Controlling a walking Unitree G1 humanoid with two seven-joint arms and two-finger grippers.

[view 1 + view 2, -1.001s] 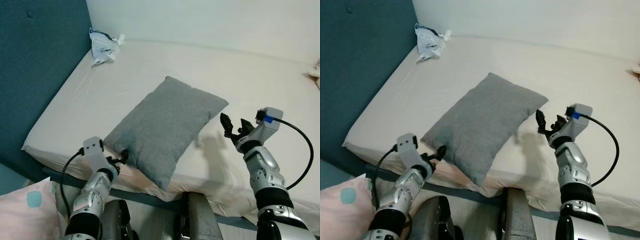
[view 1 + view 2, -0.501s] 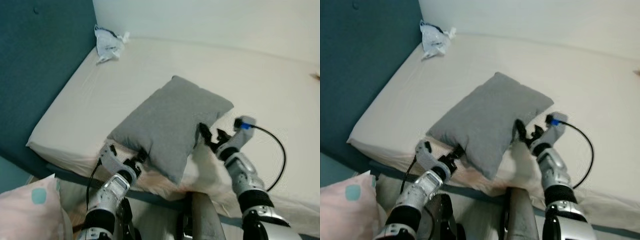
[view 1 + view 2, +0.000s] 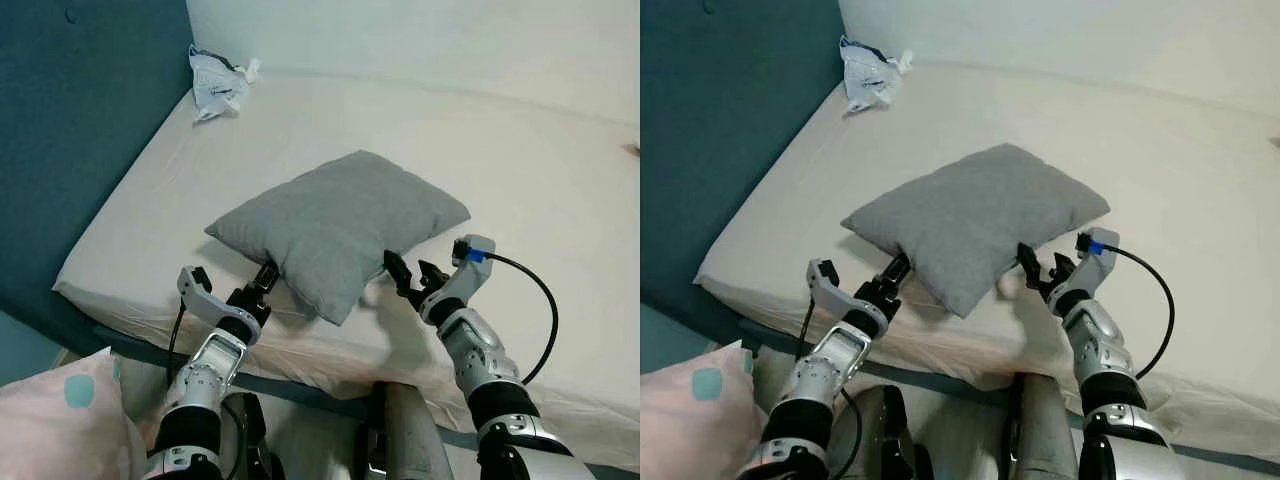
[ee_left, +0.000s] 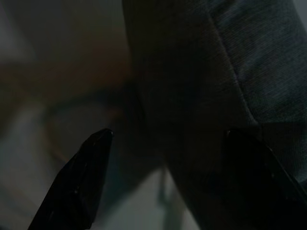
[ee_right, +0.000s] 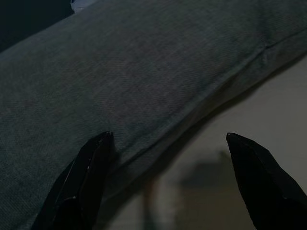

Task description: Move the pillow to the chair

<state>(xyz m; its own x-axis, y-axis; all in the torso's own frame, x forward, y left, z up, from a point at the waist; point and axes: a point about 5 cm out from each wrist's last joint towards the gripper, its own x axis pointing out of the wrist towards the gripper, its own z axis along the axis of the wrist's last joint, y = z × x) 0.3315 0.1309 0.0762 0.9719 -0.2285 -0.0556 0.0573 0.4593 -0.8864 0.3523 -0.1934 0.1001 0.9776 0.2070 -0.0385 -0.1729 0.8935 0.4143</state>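
At the near bottom corner on the robot's left, a pale pink cushion [image 3: 60,420] with a teal spot is seen beside the bed's edge. Just beyond it, the left gripper [image 3: 264,278] is held at the near left edge of the grey pillow [image 3: 335,225], its black fingers [image 4: 79,184] spread wide, with the pillow's dark underside and seam seen between and above them in the left wrist view. The right gripper [image 3: 403,274] is placed at the pillow's near right edge, close against the fabric, and its fingers [image 5: 88,179] are likewise spread wide, one set against the pillow's edge and the other over the bare sheet. Whether either gripper is actually touching the pillow cannot be told for certain from the head views. A black cable [image 3: 535,310] is looped from the right wrist. The pillow is found on the cream-sheeted bed [image 3: 520,170], near its front edge and between the two grippers, lying diagonally with one corner pointed toward the robot; its near left part appears slightly lifted, a shadow being cast beneath it. A teal upholstered headboard [image 3: 80,130] is set along the bed's left side. At the far left corner of the mattress, against the headboard and the white wall [image 3: 420,40], a crumpled white plastic bag [image 3: 218,84] is seen, well apart from the pillow.
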